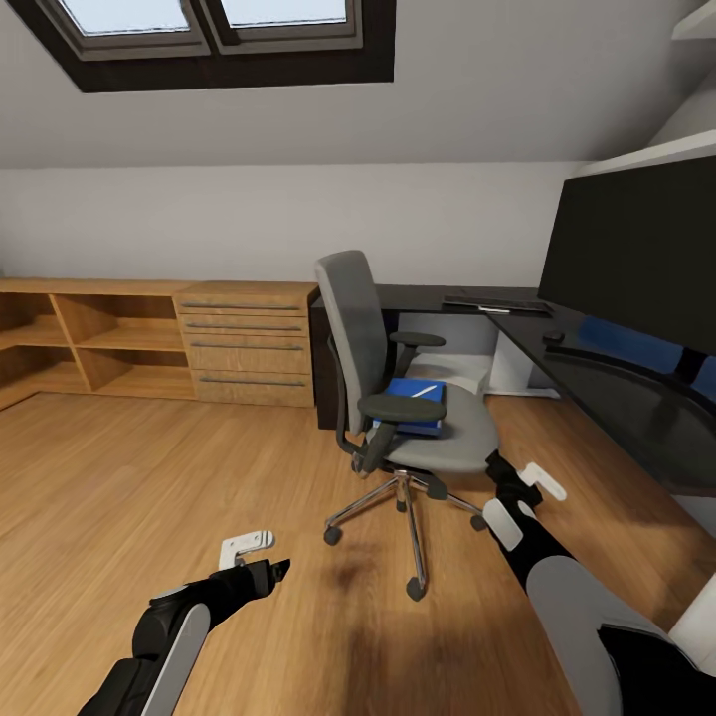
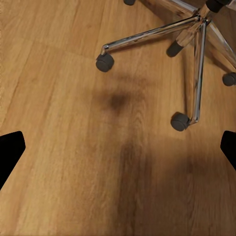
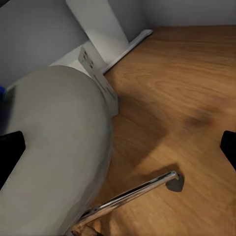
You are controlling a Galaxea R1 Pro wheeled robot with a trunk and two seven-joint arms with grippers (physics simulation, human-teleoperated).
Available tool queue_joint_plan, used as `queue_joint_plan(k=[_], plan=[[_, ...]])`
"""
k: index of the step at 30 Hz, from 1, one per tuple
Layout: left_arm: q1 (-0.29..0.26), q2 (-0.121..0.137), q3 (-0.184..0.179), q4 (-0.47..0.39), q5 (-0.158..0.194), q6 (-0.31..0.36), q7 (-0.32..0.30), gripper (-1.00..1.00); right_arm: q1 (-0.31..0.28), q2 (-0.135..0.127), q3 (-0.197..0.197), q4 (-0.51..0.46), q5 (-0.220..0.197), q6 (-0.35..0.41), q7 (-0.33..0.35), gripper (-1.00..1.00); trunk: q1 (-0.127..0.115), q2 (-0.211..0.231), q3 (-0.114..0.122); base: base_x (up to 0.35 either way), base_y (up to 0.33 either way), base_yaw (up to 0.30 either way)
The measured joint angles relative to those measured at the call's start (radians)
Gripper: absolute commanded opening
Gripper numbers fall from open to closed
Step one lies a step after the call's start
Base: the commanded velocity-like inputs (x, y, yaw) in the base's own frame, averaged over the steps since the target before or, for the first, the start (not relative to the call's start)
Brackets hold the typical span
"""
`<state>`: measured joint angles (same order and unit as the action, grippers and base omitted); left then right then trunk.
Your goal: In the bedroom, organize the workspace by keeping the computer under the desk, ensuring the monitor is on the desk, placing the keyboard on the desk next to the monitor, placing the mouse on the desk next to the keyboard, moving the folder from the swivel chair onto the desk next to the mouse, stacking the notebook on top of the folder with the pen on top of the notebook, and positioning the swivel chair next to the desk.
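Observation:
The grey swivel chair (image 1: 373, 348) stands mid-room on its chrome base (image 2: 194, 54), turned toward the black desk (image 1: 607, 393) at the right. The blue folder (image 1: 416, 404) lies on its seat (image 3: 54, 147). The monitor (image 1: 636, 254) stands on the desk, with the keyboard (image 1: 497, 302) behind it and the dark mouse (image 1: 553, 337) nearer. A white computer (image 1: 465, 371) sits under the desk. I cannot make out the notebook or the pen. My right gripper (image 1: 527, 489) is open beside the seat's front edge. My left gripper (image 1: 261, 557) hangs open over bare floor left of the base.
A light wooden drawer chest (image 1: 249, 343) and open wooden shelves (image 1: 89, 338) line the back wall at the left. Skylights (image 1: 209, 20) sit in the sloped ceiling. Plank floor (image 1: 149, 467) spreads out left of the chair.

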<state>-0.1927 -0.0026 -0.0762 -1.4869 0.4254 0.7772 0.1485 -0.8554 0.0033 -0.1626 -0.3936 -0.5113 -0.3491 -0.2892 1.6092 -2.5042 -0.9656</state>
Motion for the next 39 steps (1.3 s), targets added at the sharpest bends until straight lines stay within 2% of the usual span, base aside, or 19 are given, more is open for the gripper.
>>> queue_joint_plan(k=[6,24,39], plan=[[0.000,0.000,0.000,0.000,0.000,0.000,0.000,1.00,0.000,-0.003,-0.001,-0.009,-0.001,-0.001,0.023,1.00,0.000,0.000,0.000,0.000,0.000,0.000],[0.000,0.001,0.000,0.001,0.001,0.000,-0.001,1.00,0.001,-0.004,-0.003,-0.028,-0.001,-0.003,0.022,1.00,0.000,0.000,0.004,0.004,0.000,-0.030],[0.000,0.001,0.000,0.001,0.002,0.000,-0.002,1.00,0.002,-0.017,-0.005,-0.028,-0.001,-0.002,0.021,1.00,0.000,0.000,0.004,0.201,0.000,0.000]])
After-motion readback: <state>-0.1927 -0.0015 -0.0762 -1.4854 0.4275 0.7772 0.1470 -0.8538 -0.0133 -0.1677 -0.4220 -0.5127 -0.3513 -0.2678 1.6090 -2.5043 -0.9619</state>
